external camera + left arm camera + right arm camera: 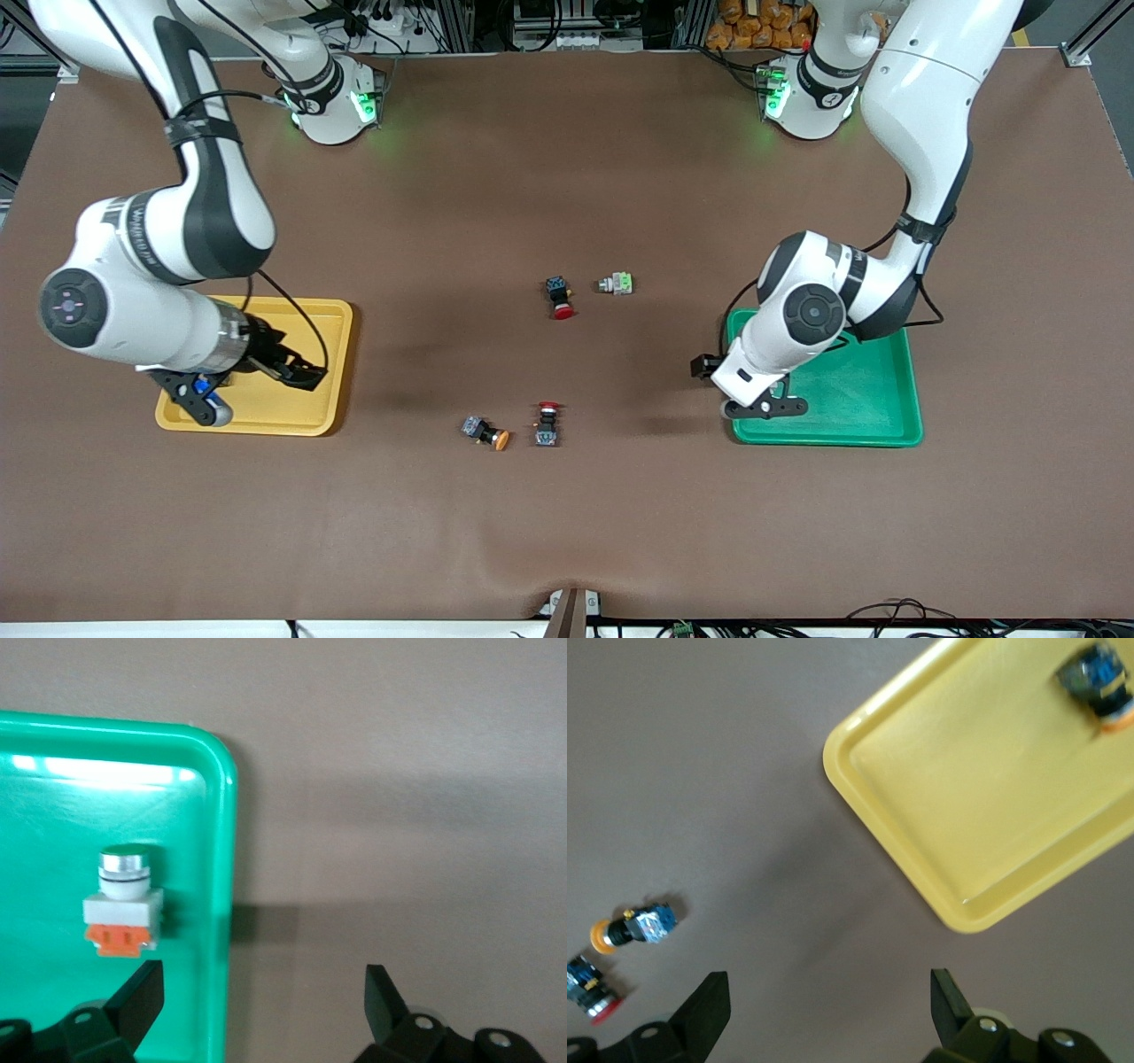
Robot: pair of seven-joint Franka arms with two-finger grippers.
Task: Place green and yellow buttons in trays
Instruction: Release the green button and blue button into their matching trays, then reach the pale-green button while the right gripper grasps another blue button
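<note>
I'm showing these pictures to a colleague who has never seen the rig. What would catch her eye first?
Probably the two bright trays: the yellow tray at the right arm's end and the green tray at the left arm's end, each with an open gripper over it, the right gripper and the left gripper. Next, the four small buttons loose mid-table, such as the green-capped one and the orange-capped one.

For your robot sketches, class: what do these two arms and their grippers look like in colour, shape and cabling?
Both arms are glossy white, rounded segments with black joint bands and round dark end caps. Black cables run along them, strapped on. Green lights glow at the bases. The left gripper and right gripper have black, angular two-finger jaws; the right arm carries small grey lettering.
</note>
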